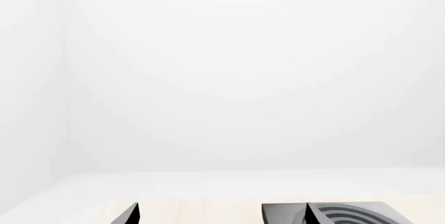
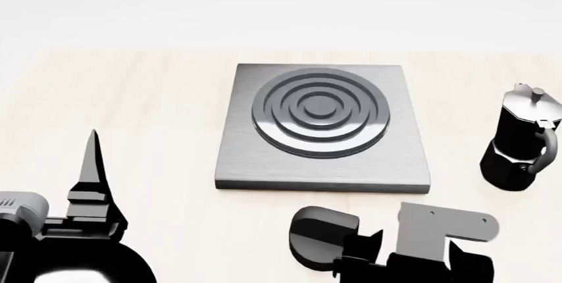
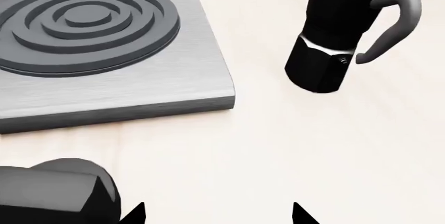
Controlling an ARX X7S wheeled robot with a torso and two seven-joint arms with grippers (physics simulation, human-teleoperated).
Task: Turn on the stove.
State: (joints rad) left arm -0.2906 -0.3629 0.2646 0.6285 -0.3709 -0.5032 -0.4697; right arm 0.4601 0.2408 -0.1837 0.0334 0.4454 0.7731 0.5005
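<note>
Head view shows the stove flat at the table's centre, its black knob near its front edge. Right hand sits just right of the knob, fingers apart. Left hand is open and empty. Moka pot stands at right.

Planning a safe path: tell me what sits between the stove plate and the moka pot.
Nothing: in the right wrist view only bare pale tabletop separates the stove plate from the moka pot.

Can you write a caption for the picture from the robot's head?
Stove centered on table, moka pot to its right, knob in front.
</note>
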